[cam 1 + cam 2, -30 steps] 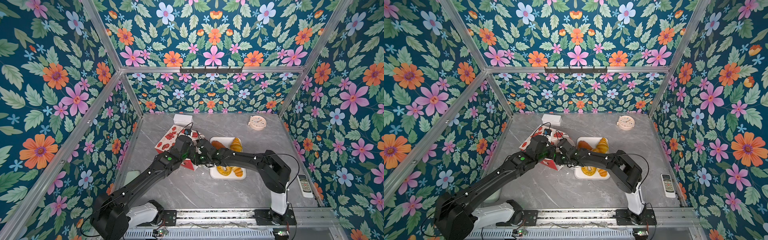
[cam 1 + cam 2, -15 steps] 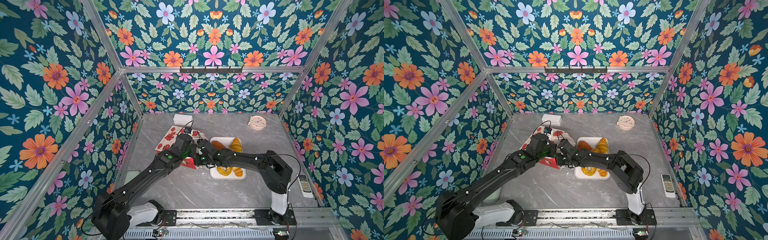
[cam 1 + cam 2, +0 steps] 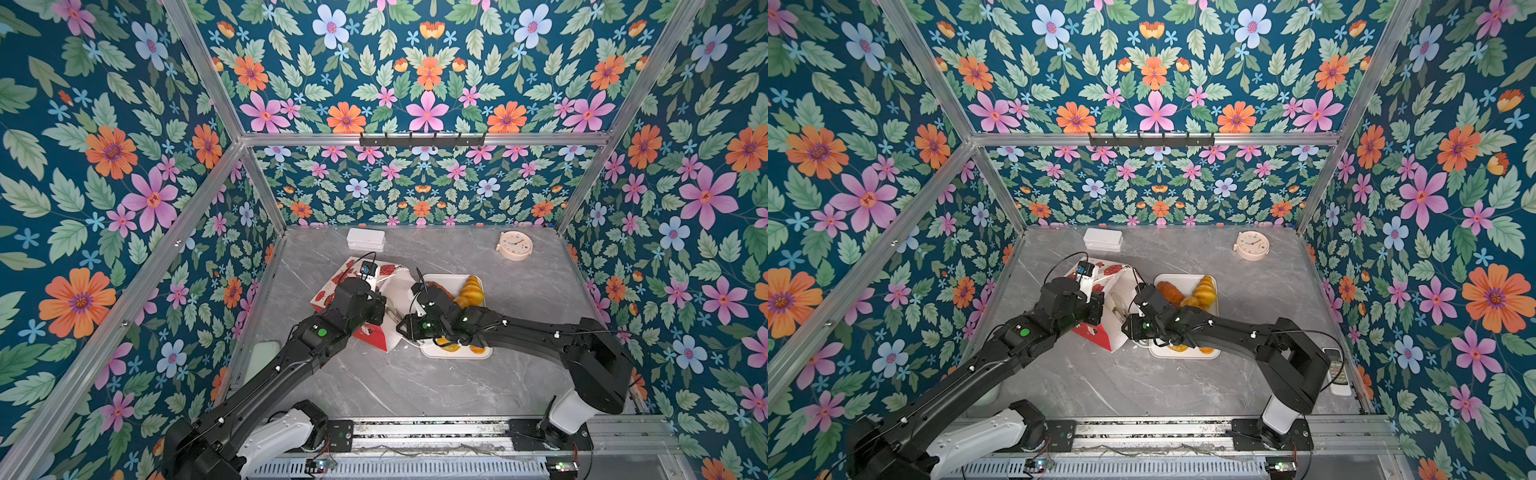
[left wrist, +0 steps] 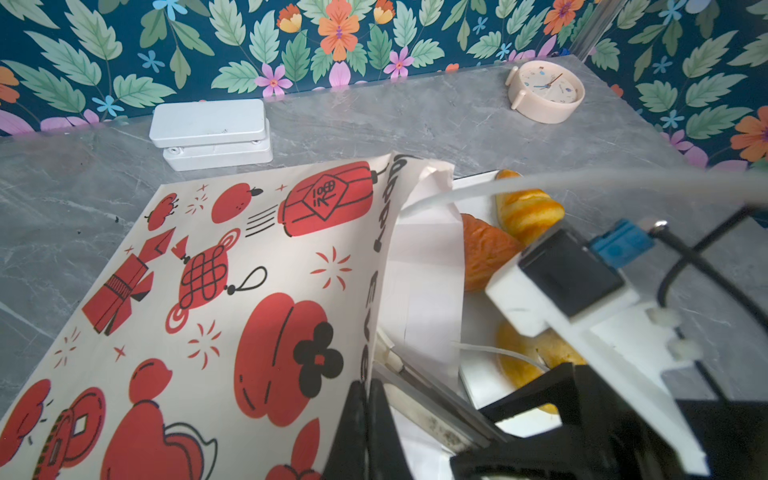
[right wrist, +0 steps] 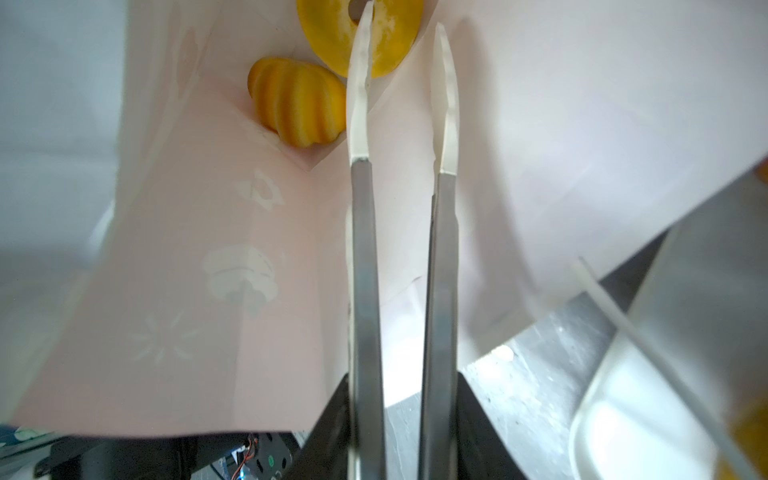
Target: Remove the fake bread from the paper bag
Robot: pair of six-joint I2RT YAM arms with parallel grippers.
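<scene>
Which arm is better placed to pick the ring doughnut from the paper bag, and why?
Right: the right gripper is inside the paper bag, jaws parted, tips at the ring doughnut. The left gripper is shut on the bag's edge.

The right gripper's point(image 5: 402, 25) steel, white-tipped fingers point(image 5: 361, 249) are held apart inside a white paper bag point(image 5: 582, 145), near a yellow ring doughnut point(image 5: 328, 37) and fluted yellow pastry point(image 5: 297, 104).

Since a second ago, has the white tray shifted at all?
No. The white tray lies exactly where it did, judged against the clock, in both top views.
</scene>
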